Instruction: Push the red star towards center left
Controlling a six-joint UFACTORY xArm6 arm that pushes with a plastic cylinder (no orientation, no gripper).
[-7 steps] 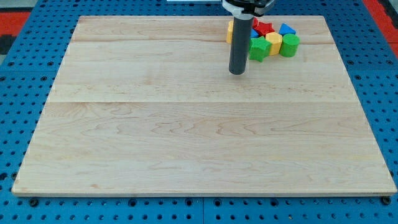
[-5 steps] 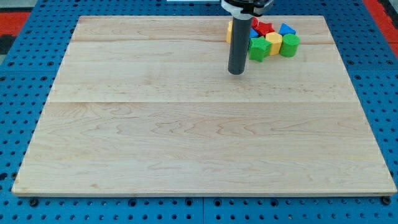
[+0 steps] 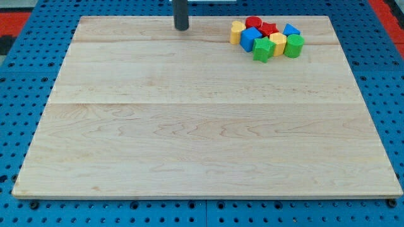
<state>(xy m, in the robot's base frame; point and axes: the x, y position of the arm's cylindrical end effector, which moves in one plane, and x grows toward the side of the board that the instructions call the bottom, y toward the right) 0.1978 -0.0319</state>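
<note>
The red star (image 3: 269, 29) lies in a tight cluster of blocks at the view's top right of the wooden board (image 3: 126, 139). A red round block (image 3: 253, 23) sits just to its left and behind. My tip (image 3: 182, 28) rests near the view's top edge of the board, well to the left of the cluster and touching no block. The rod runs up out of the view.
Around the red star lie a yellow block (image 3: 237, 32), a blue cube (image 3: 250, 38), a green star (image 3: 262, 49), a yellow block (image 3: 277, 44), a green cylinder (image 3: 293, 45) and a blue triangle (image 3: 290, 29). Blue pegboard surrounds the board.
My tip has moved from just below-left of the cluster up and to the left, to the board's top edge. The blocks have not moved.
</note>
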